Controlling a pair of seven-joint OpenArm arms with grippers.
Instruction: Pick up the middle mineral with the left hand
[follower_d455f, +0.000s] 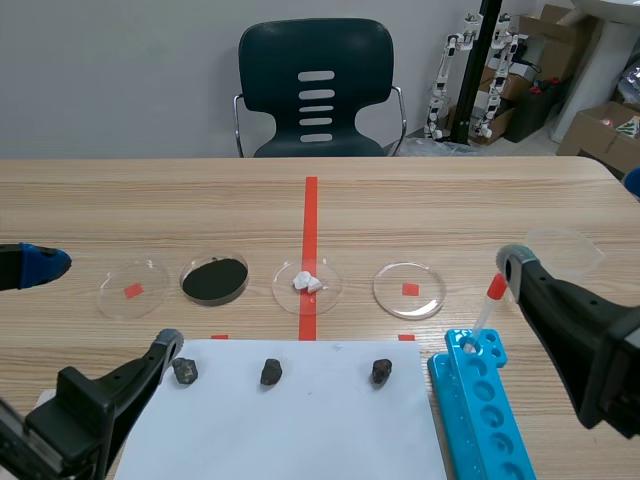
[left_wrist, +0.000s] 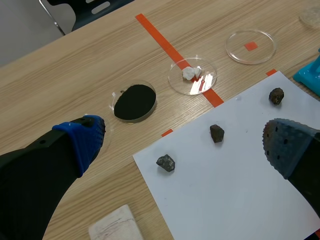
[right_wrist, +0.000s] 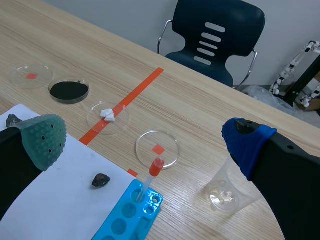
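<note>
The middle mineral (follower_d455f: 271, 372) lies on the far part of the paper (follower_d455f: 300, 430), between the left mineral (follower_d455f: 185, 371) and the right mineral (follower_d455f: 381, 372), with nothing touching it. The left gripper (left_wrist: 185, 142) hangs at the paper's left edge, fingers spread wide and empty; one fingertip is close to the left mineral. The right gripper (right_wrist: 147, 140) is also wide and empty, at the right by the blue rack (follower_d455f: 485, 410), which holds one tube (follower_d455f: 487, 305). Four dishes (follower_d455f: 214, 280) stand in a row beyond the paper.
</note>
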